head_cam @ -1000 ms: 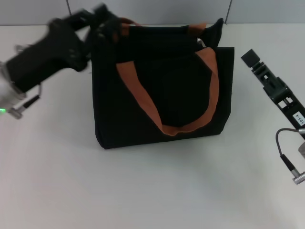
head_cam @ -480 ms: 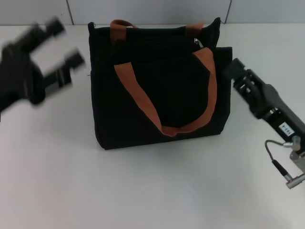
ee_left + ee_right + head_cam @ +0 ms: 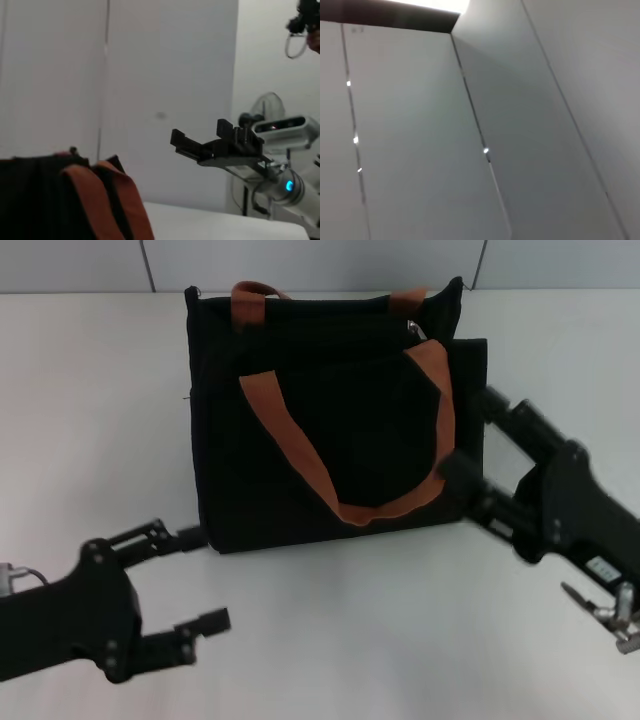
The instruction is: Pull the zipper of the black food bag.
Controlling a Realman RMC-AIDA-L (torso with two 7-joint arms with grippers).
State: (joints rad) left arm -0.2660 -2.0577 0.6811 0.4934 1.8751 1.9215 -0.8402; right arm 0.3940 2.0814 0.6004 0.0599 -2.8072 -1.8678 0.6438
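Since half a second ago our left gripper (image 3: 190, 580) has dropped from high beside the bag's left edge to low in front of its near-left corner, and our right gripper (image 3: 470, 435) has closed in on the bag's right side. Bag itself has not shifted.

Zipper (image 3: 413, 331): small silver tab at the top edge of the black food bag (image 3: 290, 480), toward its right end, near where the far handle (image 3: 250, 291) meets the rim. Neither gripper touches it.

Bag stands upright on the white table (image 3: 330, 630), far side close to the back wall. Near rust-brown handle (image 3: 300, 460) hangs down the front face in a loop; far handle pokes up above the rim.

Right gripper: fingers spread, released, holding nothing. One fingertip (image 3: 492, 400) sits just beside the bag's right edge, the other (image 3: 455, 468) low against the right side near the foot of the hanging handle; we cannot tell whether it touches fabric.

Left gripper: fingers apart, empty. Upper finger (image 3: 160, 537) reaches to just beside the bag's lower-left corner, the lower one (image 3: 200, 625) lies well clear over the table.

Left wrist view: bag's top and a brown handle (image 3: 100, 200) low in the picture, with the right gripper (image 3: 200, 145) seen farther off, fingers parted. Right wrist view shows only wall panels (image 3: 420, 140).
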